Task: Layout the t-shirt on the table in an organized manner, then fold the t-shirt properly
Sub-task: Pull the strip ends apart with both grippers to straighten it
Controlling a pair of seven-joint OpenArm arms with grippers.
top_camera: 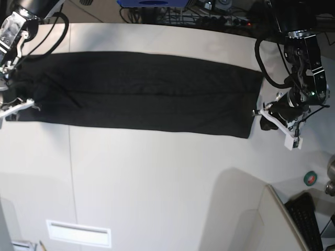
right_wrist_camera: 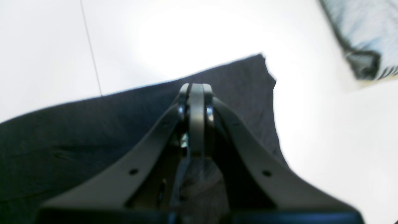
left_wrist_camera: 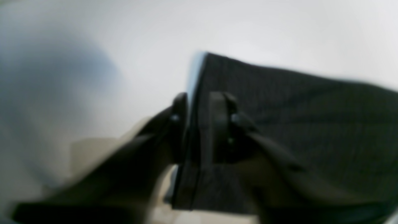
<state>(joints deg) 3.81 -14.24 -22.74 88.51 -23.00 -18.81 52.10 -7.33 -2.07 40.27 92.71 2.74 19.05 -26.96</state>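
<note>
The black t-shirt point(top_camera: 141, 94) lies as a long flat strip across the far half of the white table point(top_camera: 157, 183), with no print showing. My left gripper point(top_camera: 260, 116) is at the strip's right end. In the left wrist view it point(left_wrist_camera: 199, 124) is slightly open over the shirt's edge point(left_wrist_camera: 311, 124), with fabric between the fingers. My right gripper point(top_camera: 10, 107) is at the strip's left end. In the right wrist view it point(right_wrist_camera: 196, 90) is shut over the shirt point(right_wrist_camera: 77, 130), with fabric bunched under the fingers. The table seam point(right_wrist_camera: 91, 53) runs behind it.
A green tape roll point(top_camera: 310, 179) and a keyboard point(top_camera: 309, 214) sit at the right edge. A white upright panel point(top_camera: 246, 219) stands at the front right. A white label plate point(top_camera: 78, 232) is near the front edge. Cables and a blue object point(top_camera: 152, 2) lie beyond the far edge.
</note>
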